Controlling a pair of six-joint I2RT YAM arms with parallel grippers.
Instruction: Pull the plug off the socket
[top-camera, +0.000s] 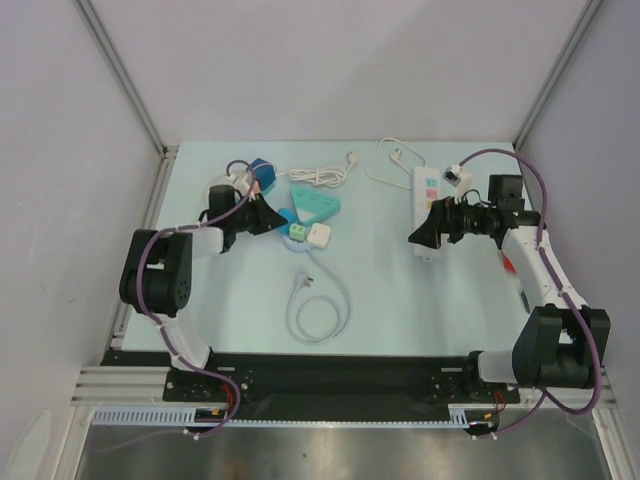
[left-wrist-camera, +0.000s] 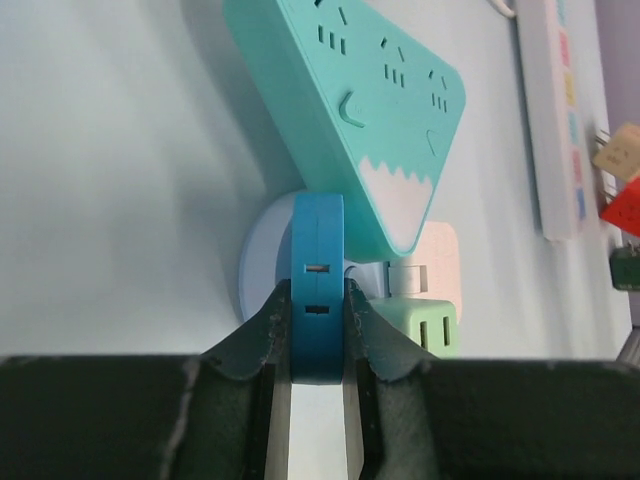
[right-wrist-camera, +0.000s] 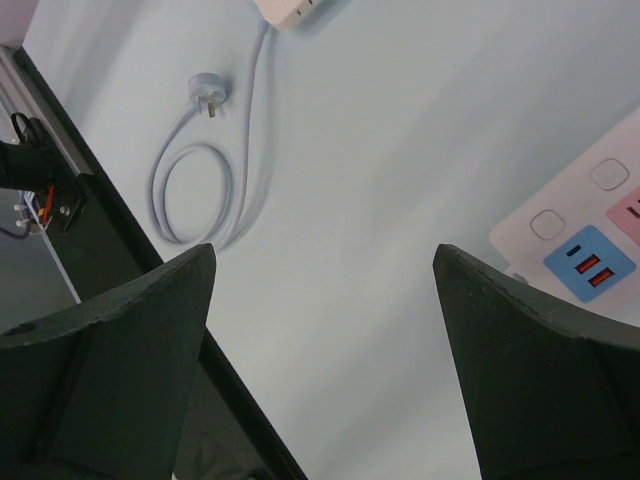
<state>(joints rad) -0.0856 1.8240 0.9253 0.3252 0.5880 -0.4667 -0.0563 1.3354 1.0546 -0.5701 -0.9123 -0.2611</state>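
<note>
Left jaws clamped on blue plug (left-wrist-camera: 318, 290) at tip of teal socket strip (left-wrist-camera: 370, 110), 11 o'clock from worktop (top-camera: 400, 300) centre. Right jaws wide apart, empty. Best: pull straight, no twisting; unheld strip may drag.

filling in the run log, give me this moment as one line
left gripper: shut on blue plug at teal power strip | right gripper: open, near white power strip

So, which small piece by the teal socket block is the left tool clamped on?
The blue one, held on edge in the left tool; the white cube and the green cube beside it are free.
</note>
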